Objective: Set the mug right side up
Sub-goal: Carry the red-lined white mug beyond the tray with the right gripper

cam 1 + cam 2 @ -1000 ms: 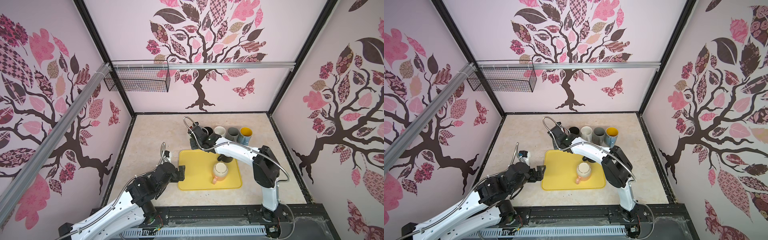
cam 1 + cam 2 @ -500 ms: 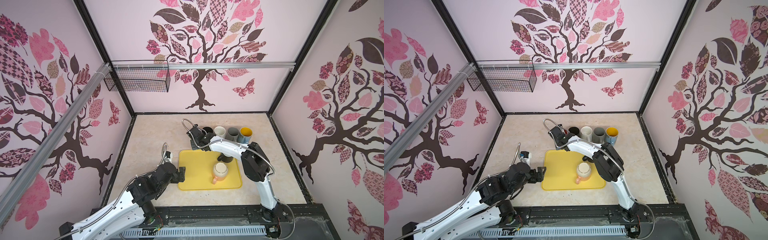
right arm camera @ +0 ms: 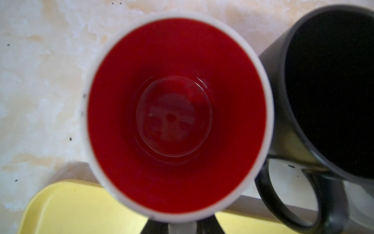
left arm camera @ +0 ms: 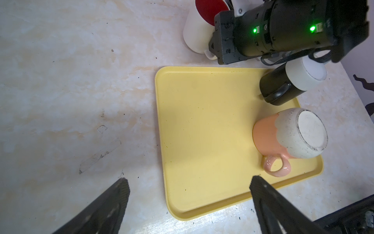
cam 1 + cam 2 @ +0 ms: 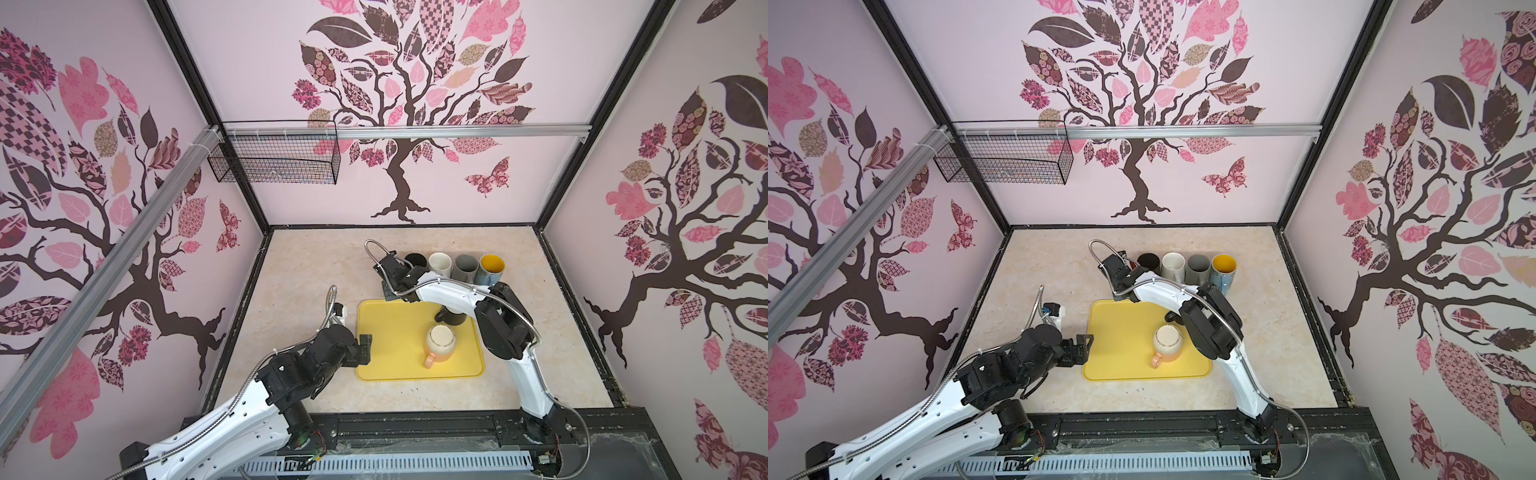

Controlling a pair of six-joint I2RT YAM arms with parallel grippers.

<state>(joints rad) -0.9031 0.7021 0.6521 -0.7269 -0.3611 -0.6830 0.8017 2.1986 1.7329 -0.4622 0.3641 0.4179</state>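
Note:
A white mug with a red inside (image 3: pixel 176 113) stands mouth up beside the tray's far edge, also seen in the left wrist view (image 4: pixel 199 30). My right gripper (image 3: pixel 182 227) is shut on its handle; in both top views the right gripper (image 5: pixel 397 276) (image 5: pixel 1121 274) covers that mug. On the yellow tray (image 5: pixel 415 376) an orange and cream mug (image 5: pixel 440 343) (image 4: pixel 291 133) and a black mug with a white base (image 5: pixel 451 316) (image 4: pixel 287 85) sit upside down. My left gripper (image 4: pixel 187 186) (image 5: pixel 365 347) hangs open over the tray's near left corner, holding nothing.
A row of upright mugs stands behind the tray: black (image 5: pixel 415 261) (image 3: pixel 323 91), white (image 5: pixel 439 262), grey (image 5: pixel 465 266) and yellow-lined (image 5: pixel 491 266). The black one nearly touches the held mug. A wire basket (image 5: pixel 274 158) hangs on the back wall.
The right arm's elbow has swung left and inward, and its wrist has edged slightly left at the row's end. The left arm has not moved.

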